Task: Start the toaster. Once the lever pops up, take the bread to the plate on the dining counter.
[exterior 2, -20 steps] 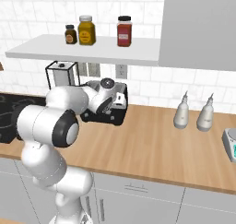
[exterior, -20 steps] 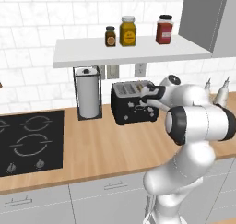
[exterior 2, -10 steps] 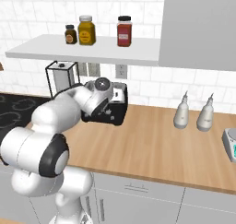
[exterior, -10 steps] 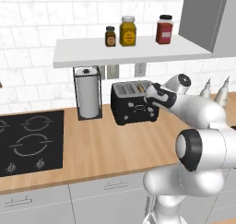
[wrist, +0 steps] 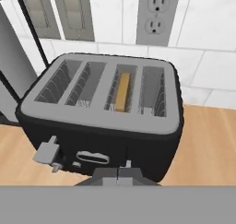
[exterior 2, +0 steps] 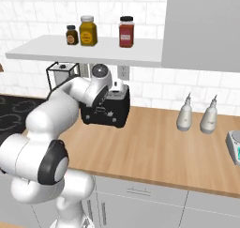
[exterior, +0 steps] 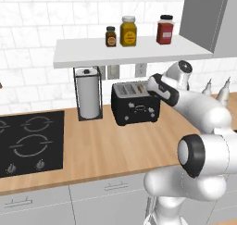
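The black toaster [wrist: 101,140] with a silvery top stands against the tiled wall, and my shut gripper [wrist: 117,176] hovers just in front of and above its long face. A tan slice of bread [wrist: 122,90] stands in one inner slot. A pale lever [wrist: 46,153] sticks out at the left of the face. From the base, the toaster [exterior: 135,106] sits under the shelf with my gripper [exterior: 151,85] at its right end; from the other side my hand partly covers the toaster [exterior 2: 107,112]. The plate and the dining counter are out of view.
A paper towel roll [exterior: 88,95] in a black wire holder stands left of the toaster, with the black hob [exterior: 28,140] further left. The white shelf [exterior: 125,53] with three jars hangs low overhead. Two pale bottles [exterior 2: 185,117] stand to the right. A wall outlet [wrist: 154,11] is behind.
The arm's elbow has swung down and outward while the hand rose and drew back a little from the toaster's front. The hand stays near the toaster's right end, and the gripper remains shut.
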